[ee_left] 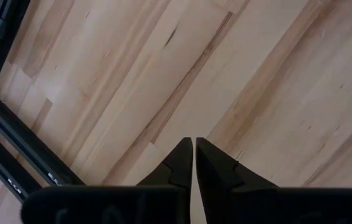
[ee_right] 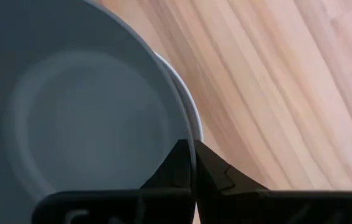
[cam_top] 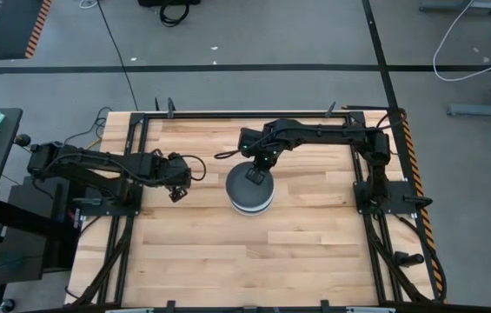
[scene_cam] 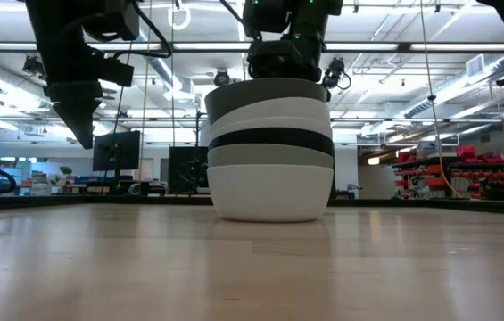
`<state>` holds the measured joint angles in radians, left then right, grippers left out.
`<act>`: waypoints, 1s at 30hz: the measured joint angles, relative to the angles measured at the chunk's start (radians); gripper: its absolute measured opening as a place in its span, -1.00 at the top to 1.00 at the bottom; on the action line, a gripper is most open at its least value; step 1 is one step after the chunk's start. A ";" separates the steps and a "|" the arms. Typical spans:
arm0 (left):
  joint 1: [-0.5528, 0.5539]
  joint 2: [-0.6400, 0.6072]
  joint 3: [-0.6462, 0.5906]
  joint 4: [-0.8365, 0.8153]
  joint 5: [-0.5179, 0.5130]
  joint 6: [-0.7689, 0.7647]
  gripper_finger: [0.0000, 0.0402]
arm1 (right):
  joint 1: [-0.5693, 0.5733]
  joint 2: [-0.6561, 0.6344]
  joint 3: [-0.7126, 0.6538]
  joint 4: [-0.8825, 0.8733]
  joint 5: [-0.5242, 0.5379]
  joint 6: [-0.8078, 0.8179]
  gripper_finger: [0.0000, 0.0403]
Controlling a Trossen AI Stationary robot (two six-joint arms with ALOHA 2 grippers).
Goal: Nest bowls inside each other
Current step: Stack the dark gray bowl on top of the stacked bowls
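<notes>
We saw the bowls (cam_top: 249, 193) stacked as one nest near the desk (cam_top: 228, 261) centre, slightly toward the right arm's side. In the low view the stack (scene_cam: 270, 152) stood upright, mouths up: white at bottom, then grey, black, white, and a grey top bowl (scene_cam: 269, 92) riding a bit proud of the rest. We couldn't count every layer for sure.

The right hand (cam_top: 256, 175) was directly over the stack's far rim, reaching in from the right arm's base. In the right wrist view its fingers (ee_right: 177, 163) were pinched narrow on the rim of the grey top bowl (ee_right: 70, 118), one inside, one outside, so it was gripping that bowl at the edge. A white rim (ee_right: 191, 109) of the bowl below peeked out just beside it.

Key relation: the bowl lay straight under the right hand, grip point on the rim, not centre. Bowls are round, so no long axis in plan; the axis that counts is vertical, and it looked plumb, maybe a touch off for the top bowl. We judged the next move as a straight drop/release along that axis, w/ risk of the top bowl seating tilted since it hung from one edge.

The left hand (cam_top: 178, 184) waited off to the stack's left, well apart, above bare desk; its fingers (ee_left: 182, 162) were closed nearly together, holding nothing.
</notes>
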<state>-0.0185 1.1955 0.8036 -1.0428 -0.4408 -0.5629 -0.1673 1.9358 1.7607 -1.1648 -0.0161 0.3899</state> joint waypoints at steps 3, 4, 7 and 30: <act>0.000 0.000 0.000 0.000 0.000 0.000 0.87 | 0.000 0.000 0.000 0.000 -0.001 0.010 0.94; 0.000 0.000 0.000 0.000 0.000 0.000 0.88 | 0.000 0.000 0.000 0.000 -0.001 0.011 0.91; 0.000 0.000 0.000 0.000 0.000 0.000 0.91 | 0.000 0.000 0.000 0.000 -0.001 0.018 0.84; 0.000 0.000 0.000 0.003 0.000 0.001 0.86 | 0.036 -0.147 -0.001 0.027 0.061 0.033 0.62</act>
<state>-0.0181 1.1954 0.8036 -1.0397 -0.4404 -0.5617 -0.1308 1.7885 1.7596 -1.1382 0.0445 0.4234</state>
